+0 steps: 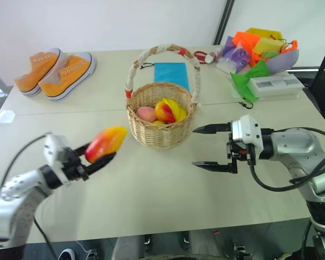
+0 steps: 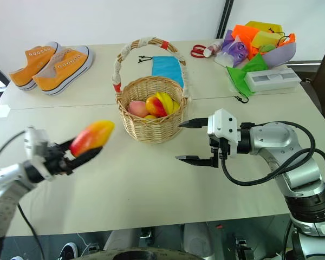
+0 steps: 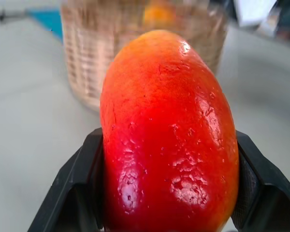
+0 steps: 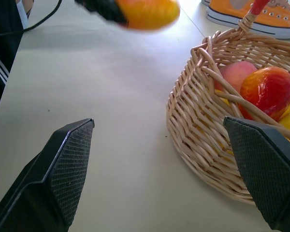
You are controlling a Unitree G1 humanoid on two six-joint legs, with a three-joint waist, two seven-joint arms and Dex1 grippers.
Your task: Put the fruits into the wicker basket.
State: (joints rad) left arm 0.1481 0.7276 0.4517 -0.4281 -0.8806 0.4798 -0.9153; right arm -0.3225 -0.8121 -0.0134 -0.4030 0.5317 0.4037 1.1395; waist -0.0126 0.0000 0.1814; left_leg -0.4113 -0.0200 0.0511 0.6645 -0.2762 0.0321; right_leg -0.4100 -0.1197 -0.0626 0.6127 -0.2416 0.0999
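My left tool [image 1: 97, 157] pinches a red-orange mango [image 1: 105, 143] between its two black fingers, lifted clear of the pale surface [image 1: 168, 189], the fruit's yellow end tilted up and toward the basket. My right tool [image 1: 212, 146] hangs opposite it, fingers spread wide with nothing between them, tips aimed at the left tool across the bare surface. Just beyond both tools and between them stands the wicker basket [image 1: 151, 132], its arched handle [image 1: 163, 52] wrapped in white and red. Inside it lie a pink peach [image 1: 146, 114], a red-and-yellow apple-like fruit [image 1: 164, 112] and a yellow starfruit [image 1: 176, 108], pressed close together. Behind the basket a blue sheet [image 1: 171, 73] lies flat. Farther off, past my left tool, a pair of orange sneakers [image 1: 59, 72] sits side by side; past my right tool, a heap of coloured bags [image 1: 257, 51] and a white box [image 1: 274, 84] crowd the far corner.
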